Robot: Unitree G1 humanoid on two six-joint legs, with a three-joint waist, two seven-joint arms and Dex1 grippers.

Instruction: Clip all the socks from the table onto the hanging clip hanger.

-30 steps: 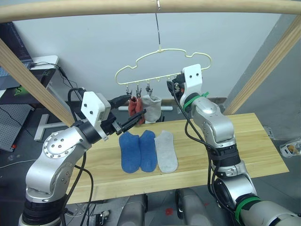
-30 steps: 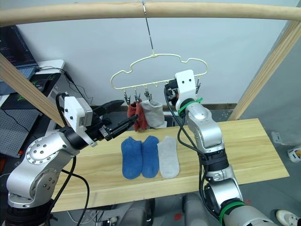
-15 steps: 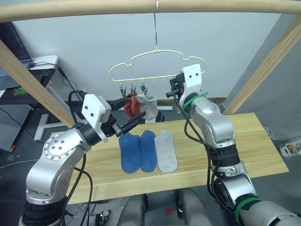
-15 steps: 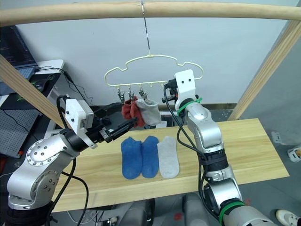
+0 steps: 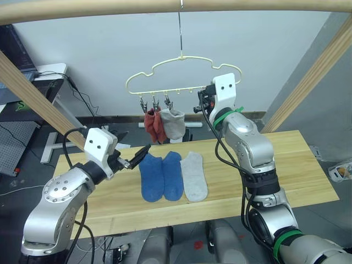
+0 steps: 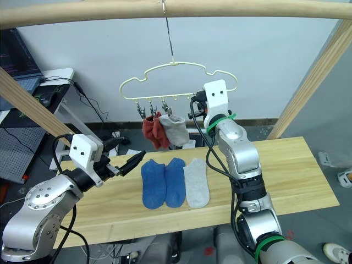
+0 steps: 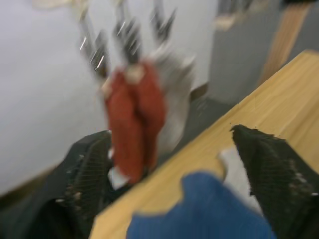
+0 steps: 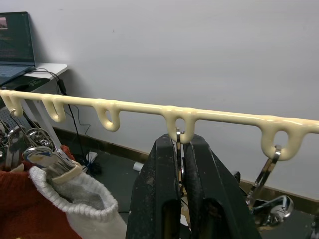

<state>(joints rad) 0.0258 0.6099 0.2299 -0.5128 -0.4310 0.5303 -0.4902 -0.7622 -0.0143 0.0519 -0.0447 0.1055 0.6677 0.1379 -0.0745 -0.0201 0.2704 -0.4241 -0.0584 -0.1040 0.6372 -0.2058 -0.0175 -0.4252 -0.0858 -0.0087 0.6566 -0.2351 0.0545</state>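
right gripper (image 8: 180, 164) at centre frame clenched on a clip of the clip hanger (image 5: 181, 70), apparently steadying it; left gripper (image 6: 133, 160), jaws parted and empty, lower left beside three socks (image 5: 172, 175) on the table (image 5: 297, 165)

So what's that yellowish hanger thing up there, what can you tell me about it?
The clip hanger is a thin pale yellow frame with a cloud-like outline, hanging by a metal hook from the wooden pole above the table. Small silver clips dangle from loops on its lower bar. Two rust red socks and a light grey sock hang from the clips on the robot's left side. The right hand is shut on one clip further along.
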